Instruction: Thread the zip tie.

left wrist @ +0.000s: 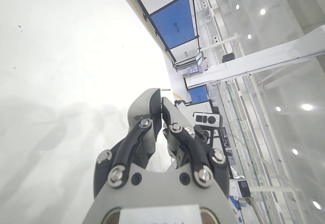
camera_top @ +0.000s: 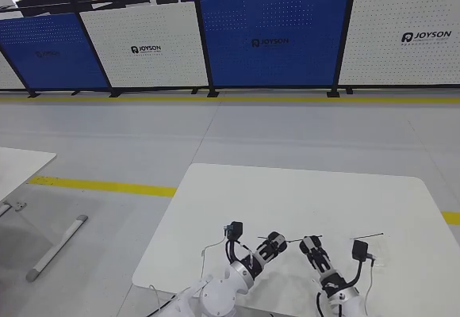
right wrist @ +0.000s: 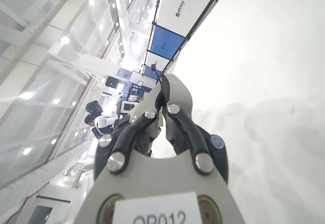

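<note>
Two thin black zip ties are held low over the white table (camera_top: 293,198) near its front edge, one in each of my two grippers. The left gripper (camera_top: 276,242) is shut on one of them. In the left wrist view the closed fingers (left wrist: 155,105) pinch the strap, and a short black end (left wrist: 166,89) pokes out past the tips. The right gripper (camera_top: 311,244) sits close beside the left one, shut on the other tie. The right wrist view has the tie's small square head (right wrist: 153,66) sticking out beyond the closed gripper (right wrist: 162,82).
Another thin black strap (camera_top: 368,235) lies on the table to the right of the grippers. A second white table (camera_top: 8,170) stands at the far left across the floor. Blue and white panel fences (camera_top: 270,43) line the back.
</note>
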Robot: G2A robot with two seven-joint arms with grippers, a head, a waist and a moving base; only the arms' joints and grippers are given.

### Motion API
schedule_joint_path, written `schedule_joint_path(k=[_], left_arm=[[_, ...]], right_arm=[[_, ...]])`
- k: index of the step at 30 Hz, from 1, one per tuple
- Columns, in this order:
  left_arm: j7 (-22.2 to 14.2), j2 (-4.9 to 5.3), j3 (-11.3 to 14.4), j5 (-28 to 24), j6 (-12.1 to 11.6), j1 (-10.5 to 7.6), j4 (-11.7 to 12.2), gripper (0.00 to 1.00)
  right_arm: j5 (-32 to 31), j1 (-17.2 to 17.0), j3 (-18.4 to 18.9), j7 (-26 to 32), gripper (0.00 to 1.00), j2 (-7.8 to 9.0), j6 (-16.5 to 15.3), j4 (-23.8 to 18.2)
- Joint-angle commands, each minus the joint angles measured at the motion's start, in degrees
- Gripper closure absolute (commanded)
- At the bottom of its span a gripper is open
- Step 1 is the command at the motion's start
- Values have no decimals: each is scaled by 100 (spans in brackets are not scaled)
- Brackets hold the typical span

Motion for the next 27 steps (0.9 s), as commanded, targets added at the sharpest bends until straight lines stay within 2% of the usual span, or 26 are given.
schedule_joint_path(k=[1,12,19,20,21,22,24,27], left_arm=[[-11,-2,9,23,-7,5,-11,100],[-100,-5,9,81,-45,39,-65,100],[-112,-4,-20,95,-48,64,-98,100],[-99,-5,-25,93,-47,69,-105,92],[-59,-5,-34,107,-51,75,-112,71],[-40,-6,-40,110,-53,83,-119,58],[-26,-4,-65,101,-65,105,-140,54],[-23,8,-119,105,-101,156,-182,57]], right_arm=[[-20,9,-3,47,100,-6,22,-3],[-124,21,12,210,100,-44,159,-15],[-158,-27,59,237,100,-59,74,-31],[-167,-39,70,228,100,-60,67,-38],[-183,-51,81,207,100,-61,69,-45],[-202,-64,90,180,100,-64,78,-54],[-246,-87,97,142,100,-70,112,-78],[-292,-118,112,98,100,-79,166,-99]])
